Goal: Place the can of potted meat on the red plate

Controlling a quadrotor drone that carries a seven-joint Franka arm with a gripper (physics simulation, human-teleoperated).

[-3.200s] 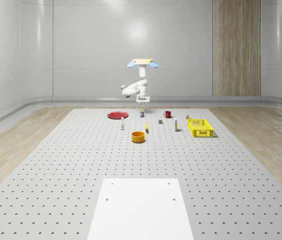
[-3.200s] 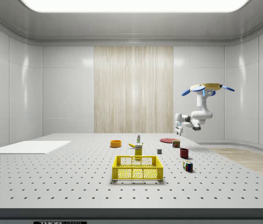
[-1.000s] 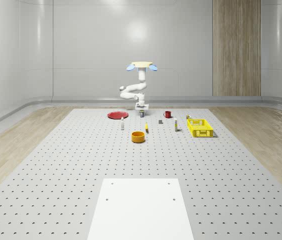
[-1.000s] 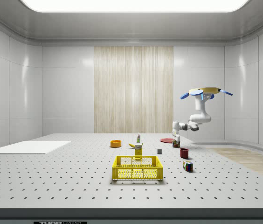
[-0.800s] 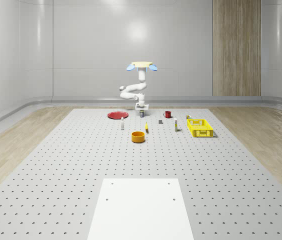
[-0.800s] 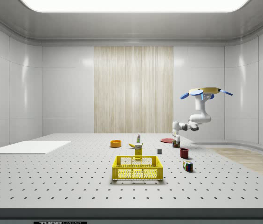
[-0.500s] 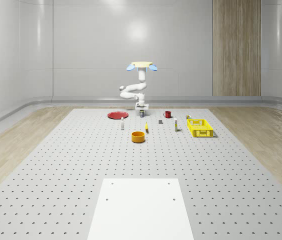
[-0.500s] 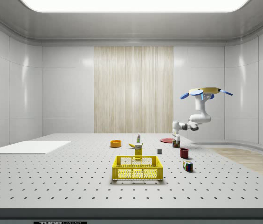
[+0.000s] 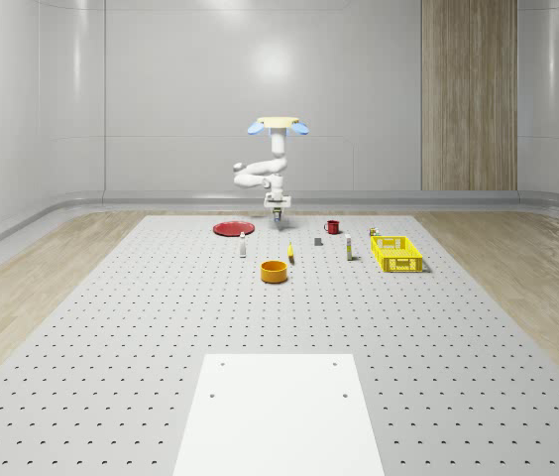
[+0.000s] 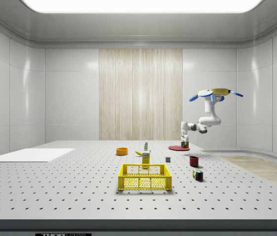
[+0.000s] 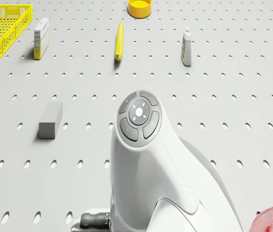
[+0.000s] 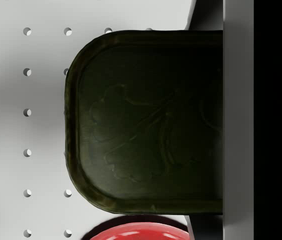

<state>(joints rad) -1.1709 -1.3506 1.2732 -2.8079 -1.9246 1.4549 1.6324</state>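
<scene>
Gripper (image 9: 277, 209) hangs off the table with the can of potted meat (image 12: 146, 120) clamped between its fingers, as you can judge from the wrist view, where the can's dark embossed lid sits right under the camera against a finger (image 12: 238, 120). Your drone (image 9: 279, 124) hovers at the far end of the table (image 9: 111, 327), and the red plate (image 9: 232, 228) lies just to the whole-scene view's left of the can; its rim (image 12: 133, 232) peeps in beyond the can's edge. For the carry, keep the can level and bring it fully over the plate's middle before you lower; letting go above the rim would likely tip it. Of the containers, the yellow basket (image 9: 395, 254) holds nothing you can make out, and you can't see into the orange bowl (image 9: 275, 271) or the red mug (image 9: 332, 227).
</scene>
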